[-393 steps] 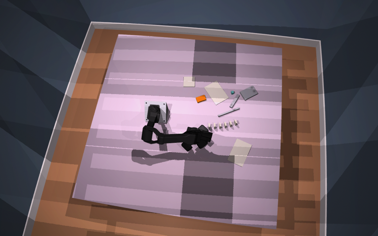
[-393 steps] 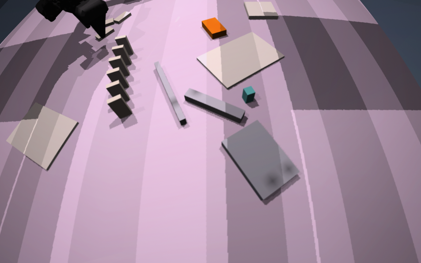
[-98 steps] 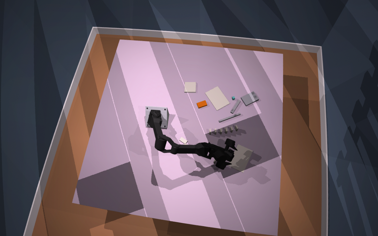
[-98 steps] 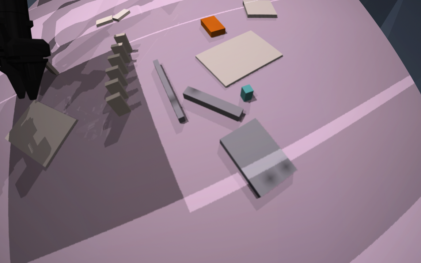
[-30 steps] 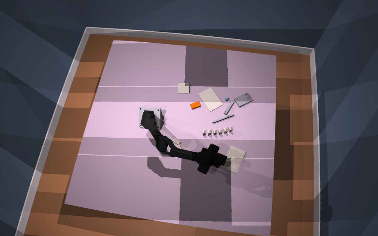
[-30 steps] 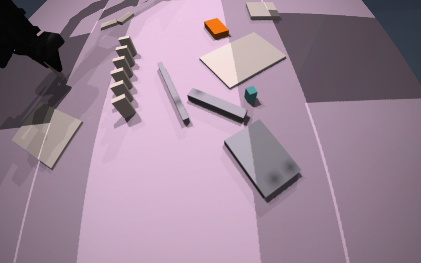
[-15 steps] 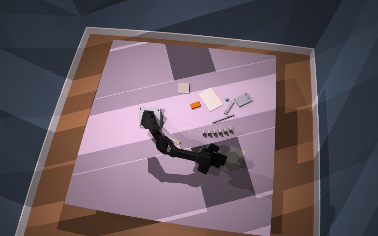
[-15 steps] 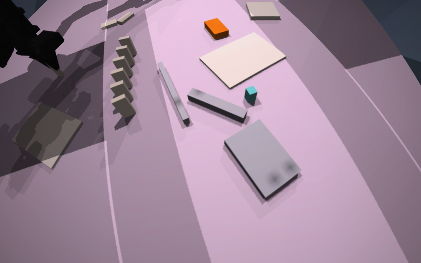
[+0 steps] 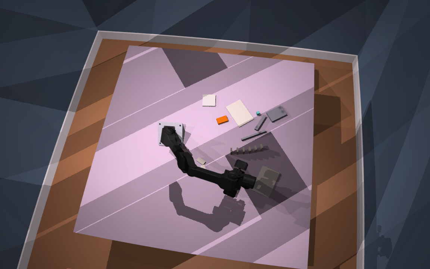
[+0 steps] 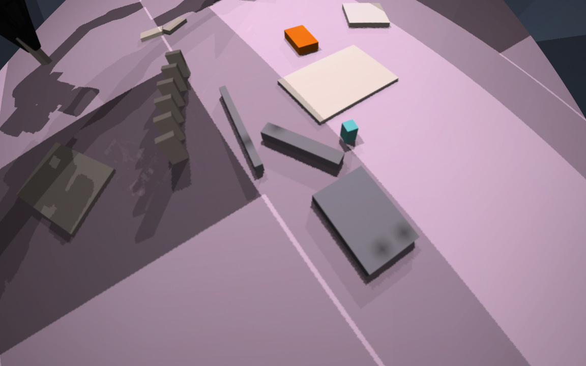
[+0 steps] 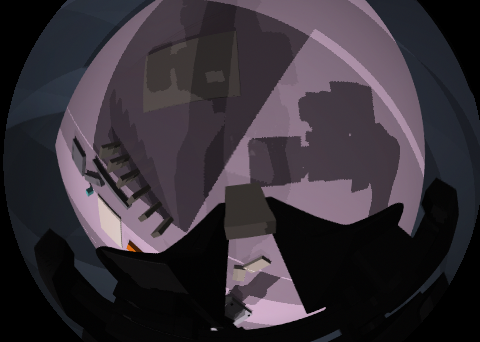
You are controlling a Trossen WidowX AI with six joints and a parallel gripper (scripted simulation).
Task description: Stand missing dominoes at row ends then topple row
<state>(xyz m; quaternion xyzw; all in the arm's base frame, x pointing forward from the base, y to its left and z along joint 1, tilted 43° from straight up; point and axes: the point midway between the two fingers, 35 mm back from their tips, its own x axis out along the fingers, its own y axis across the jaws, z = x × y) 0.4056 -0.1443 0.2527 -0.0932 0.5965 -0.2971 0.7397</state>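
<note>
My gripper (image 10: 33, 49) (image 11: 246, 206) is shut on a tan domino (image 10: 40, 56) (image 11: 249, 211), which hangs below the fingertips and appears to be above the table. A row of several tan dominoes (image 9: 243, 150) (image 10: 168, 108) (image 11: 128, 177) stands upright and evenly spaced, to the left of the gripper in the wrist view. Two loose dominoes lie flat near each other: one (image 9: 201, 161) (image 10: 175, 25) and the other (image 10: 151, 33). Both also show between the fingers in the wrist view. In the top view the arm hides the fingertips and the held domino.
A tan square plate (image 9: 268, 182) (image 10: 65, 186) (image 11: 192, 74) lies near the gripper. Beyond the row lie two grey bars (image 9: 253, 135) (image 10: 301, 143), a grey slab (image 9: 276, 114) (image 10: 363, 218), a teal block (image 9: 258, 113) (image 10: 349, 131), a cream board (image 9: 240, 113) (image 10: 338, 84) and an orange block (image 9: 222, 119) (image 10: 301, 38).
</note>
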